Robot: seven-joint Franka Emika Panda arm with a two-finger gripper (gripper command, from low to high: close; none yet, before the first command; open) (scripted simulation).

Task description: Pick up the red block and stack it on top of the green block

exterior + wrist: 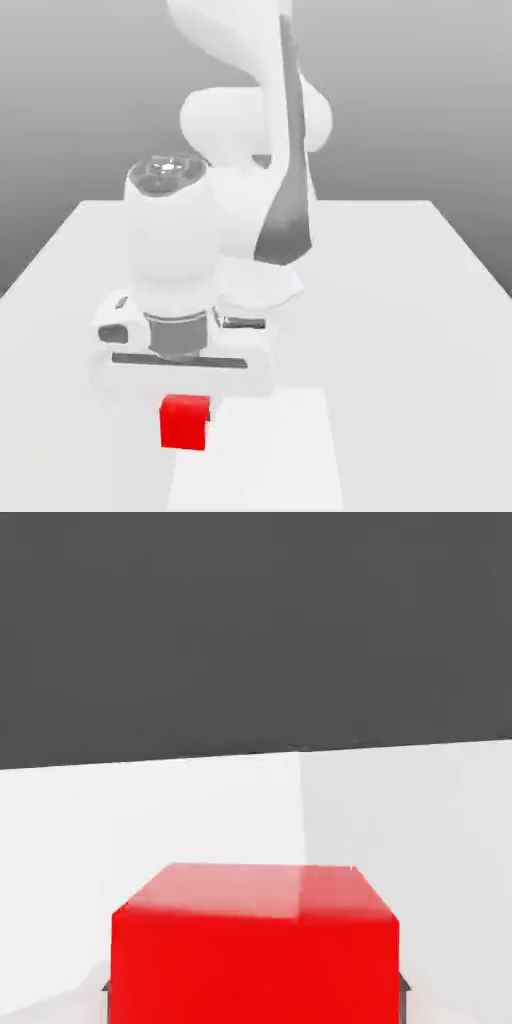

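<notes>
Red block (185, 422): small matte cube, nearest item in the exterior view, at about 6 o'clock from the hand, directly beneath it. Its top edge meets the underside of the hand's white body; its lower edge sits on or just at the table, contact not clear. In the hand view the same block (255, 947) looms close, top face and one front face visible, with dark finger tips (403, 986) showing at its lower corners on either side.

Gripper (186, 400): pointing straight down over the block, clenched on the red block, one finger at each flank. The fingers themselves are mostly hidden behind the block and the hand in the exterior view, with part of one showing just right of the block.

Hand (180, 345): white housing with a dark slot along its front and a grey collar above, wrist cylinder rising at 12 o'clock from it.

Table (420, 330): pale, flat surface; a brighter white rectangular patch (290, 450) lies at about 3 o'clock from the block, touching its base line.

Arm (260, 120): white links with a dark grey band, rising behind the hand toward 1 o'clock, farthest back against the grey backdrop.
</notes>
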